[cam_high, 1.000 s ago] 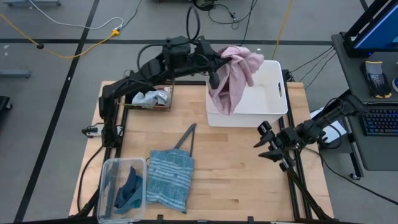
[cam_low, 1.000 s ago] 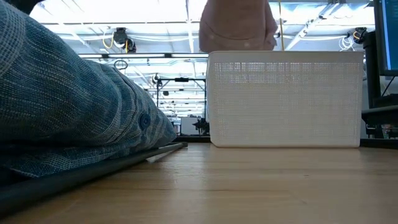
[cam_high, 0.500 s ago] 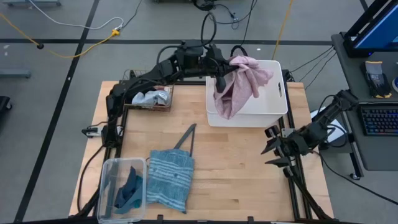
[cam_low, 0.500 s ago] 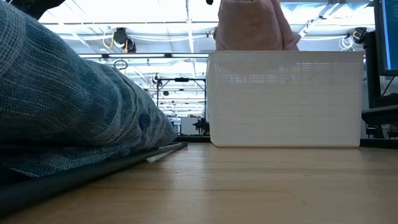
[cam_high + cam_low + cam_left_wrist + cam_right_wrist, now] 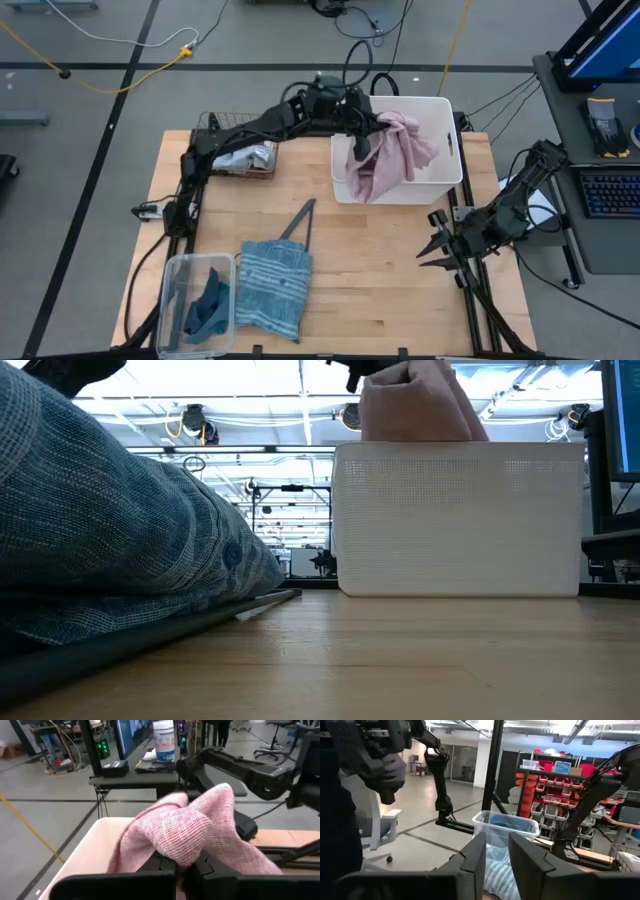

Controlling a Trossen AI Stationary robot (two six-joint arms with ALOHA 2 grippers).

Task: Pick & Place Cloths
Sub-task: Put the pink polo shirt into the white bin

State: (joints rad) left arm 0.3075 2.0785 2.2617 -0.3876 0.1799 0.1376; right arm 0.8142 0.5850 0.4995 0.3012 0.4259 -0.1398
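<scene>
My table (image 5: 380, 260): pale wood, matt, fine grain. White bin (image 5: 440, 150): perforated plastic, matt. Pink cloth (image 5: 385, 160) in my left gripper (image 5: 362, 140): coarse waffle weave. Blue-striped cloth (image 5: 272, 290): soft woven fabric. Clear tub (image 5: 172, 275): glossy plastic. Basket (image 5: 215, 122): dark wire metal.

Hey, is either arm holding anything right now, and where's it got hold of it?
The left gripper is shut on the pink cloth, pinching a bunched fold near its top, over the white bin. The right gripper holds nothing.

Pink cloth (image 5: 420, 405) bottom hidden behind white bin (image 5: 460, 520), top cropped
</scene>
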